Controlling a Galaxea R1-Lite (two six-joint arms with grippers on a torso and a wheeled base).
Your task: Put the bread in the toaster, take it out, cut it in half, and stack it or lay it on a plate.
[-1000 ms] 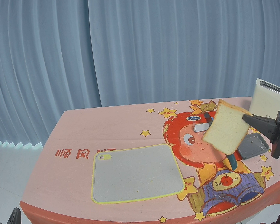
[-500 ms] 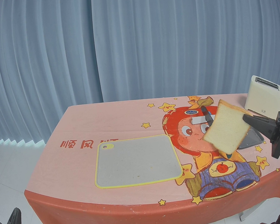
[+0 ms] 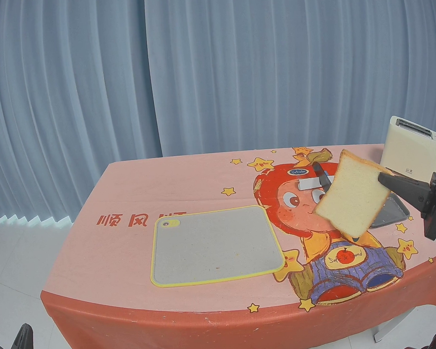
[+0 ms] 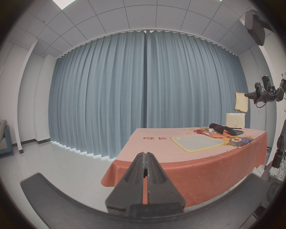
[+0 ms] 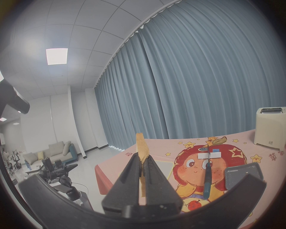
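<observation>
Right gripper (image 3: 382, 178) clamped on the edge of the bread (image 3: 350, 195), slice hanging above the right side of the table (image 3: 130, 198), toaster (image 3: 414, 151) just beyond, far right. Thin edge hold: it could swing, tear, or snag going in.

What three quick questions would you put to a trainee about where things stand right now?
1. Multiple choice: which claw holds the bread slice? A left, B right, C neither.
2. Short answer: which tool lies on the table between the cutting board and the grey tray?
3. True or false: the bread slice rests flat on the cutting board.

Key
1. B: the right claw is shut on its edge.
2. The knife.
3. False: it hangs in the air above the table.
</observation>
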